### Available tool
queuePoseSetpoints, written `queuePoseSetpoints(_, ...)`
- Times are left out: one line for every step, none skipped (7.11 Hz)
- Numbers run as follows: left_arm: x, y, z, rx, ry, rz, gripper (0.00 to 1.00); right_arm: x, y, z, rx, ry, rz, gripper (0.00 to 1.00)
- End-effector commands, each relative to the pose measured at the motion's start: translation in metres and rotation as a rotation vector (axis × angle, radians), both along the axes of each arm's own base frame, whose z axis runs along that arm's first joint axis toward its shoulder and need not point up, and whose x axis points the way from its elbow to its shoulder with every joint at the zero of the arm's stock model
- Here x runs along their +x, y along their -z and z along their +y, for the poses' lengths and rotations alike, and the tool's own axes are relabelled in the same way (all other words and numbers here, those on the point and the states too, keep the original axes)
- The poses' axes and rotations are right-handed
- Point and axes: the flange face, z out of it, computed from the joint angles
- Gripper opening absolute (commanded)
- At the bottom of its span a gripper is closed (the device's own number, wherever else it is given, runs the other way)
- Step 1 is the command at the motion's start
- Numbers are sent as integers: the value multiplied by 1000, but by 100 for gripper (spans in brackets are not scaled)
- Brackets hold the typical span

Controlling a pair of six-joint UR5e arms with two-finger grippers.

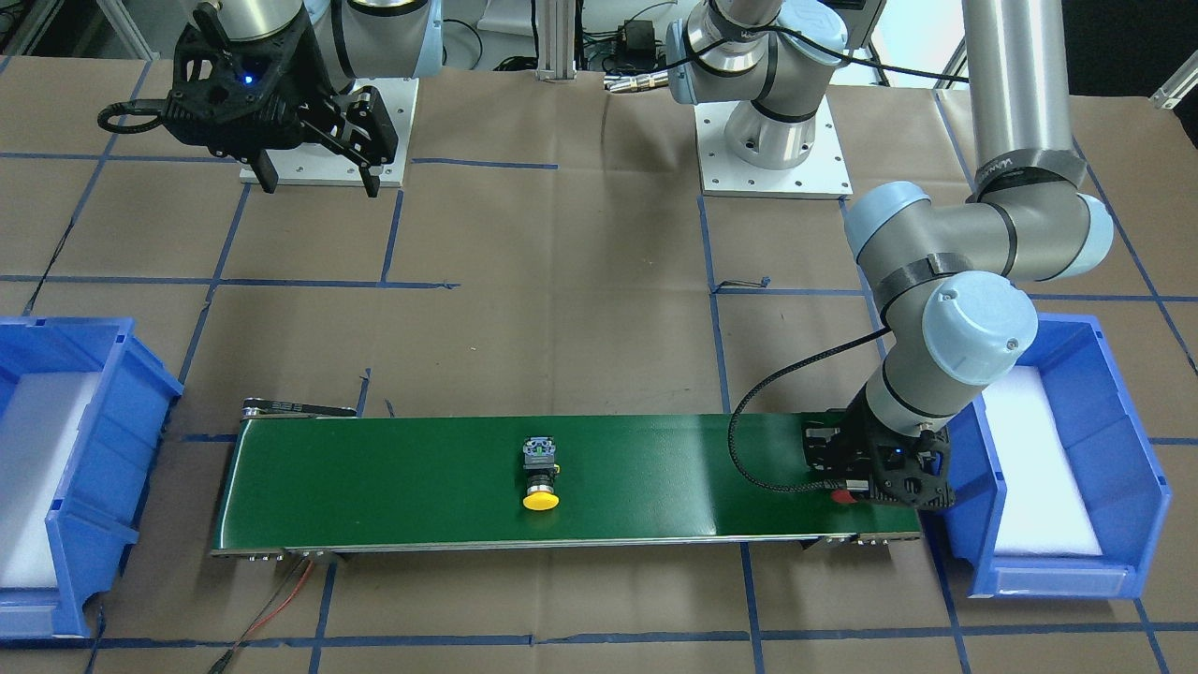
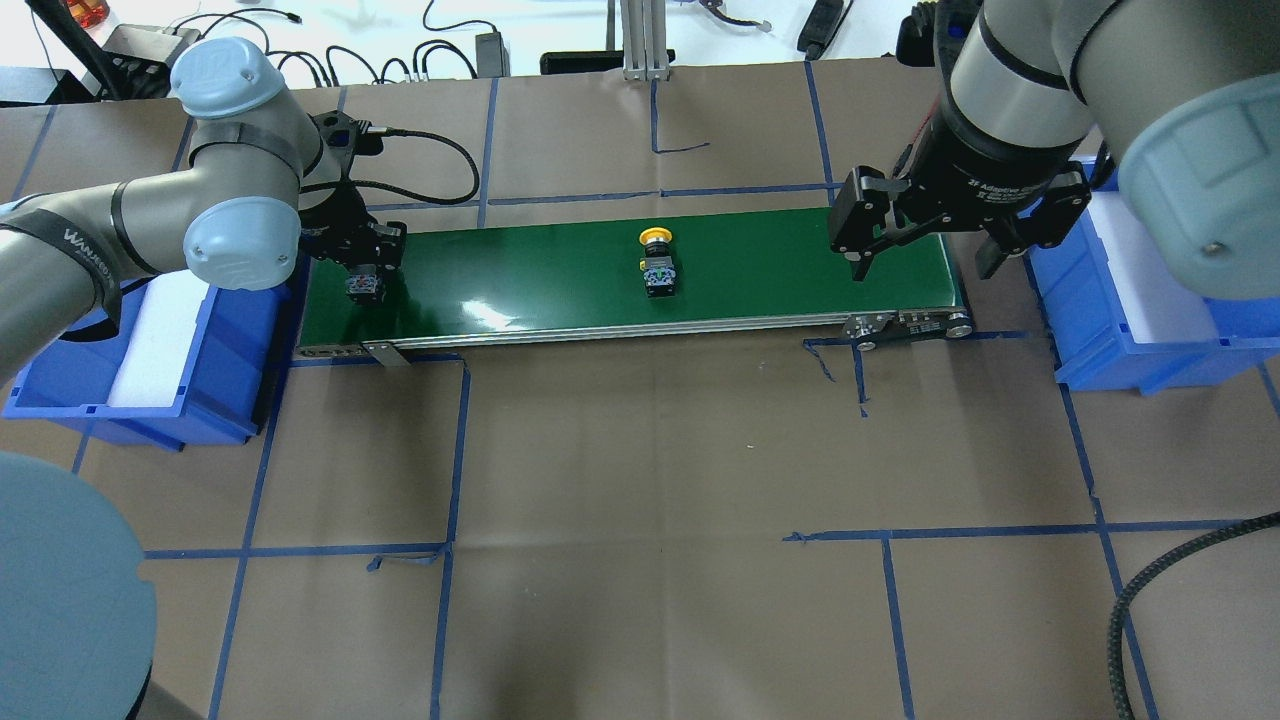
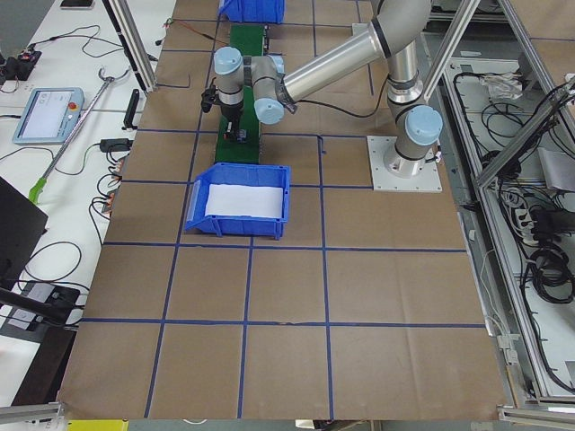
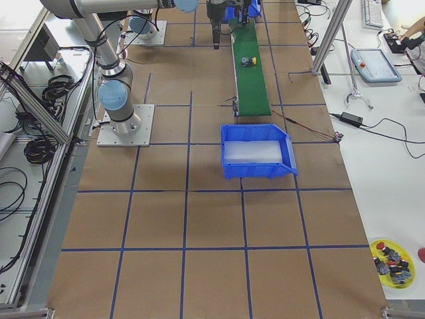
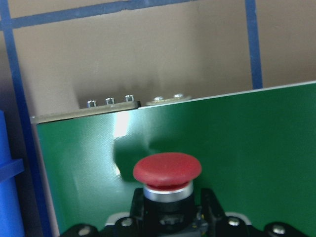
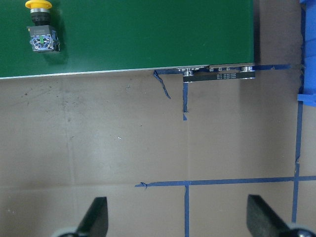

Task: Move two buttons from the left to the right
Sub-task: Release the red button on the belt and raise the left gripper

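The yellow button (image 1: 541,477) lies on its side in the middle of the green conveyor belt (image 1: 393,477); it also shows in the overhead view (image 2: 657,262) and the right wrist view (image 6: 40,29). My left gripper (image 1: 870,473) is low over the belt's left end (image 2: 362,275), shut on the red button (image 5: 167,170), whose red cap points out ahead of the fingers. My right gripper (image 2: 922,267) is open and empty, hanging high above the bare table near the belt's right end (image 1: 318,185), with both fingers (image 6: 96,217) spread wide.
A blue bin (image 2: 150,400) with a white liner stands at the belt's left end, beside my left gripper. A second blue bin (image 2: 1150,330) stands at the belt's right end. Brown paper with blue tape lines (image 2: 650,540) covers the table.
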Motion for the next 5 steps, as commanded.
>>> queuePoseSetpoints(12, 0, -1, 0, -18, 2, 51, -1, 5, 1, 13, 1, 6, 100)
queuePoseSetpoints(15, -4, -2, -8, -24, 4, 99, -1, 6, 1, 13, -1, 6, 100)
queuePoseSetpoints(16, -17, -6, -20, -22, -3, 100, -1, 6, 1, 13, 1, 6, 100)
queuePoseSetpoints(15, -27, -7, -27, -22, -4, 100, -1, 6, 1, 13, -1, 6, 100)
queuePoseSetpoints(15, -55, -7, -26, -30, -2, 100, 0, 7, 0, 11, -1, 2, 100)
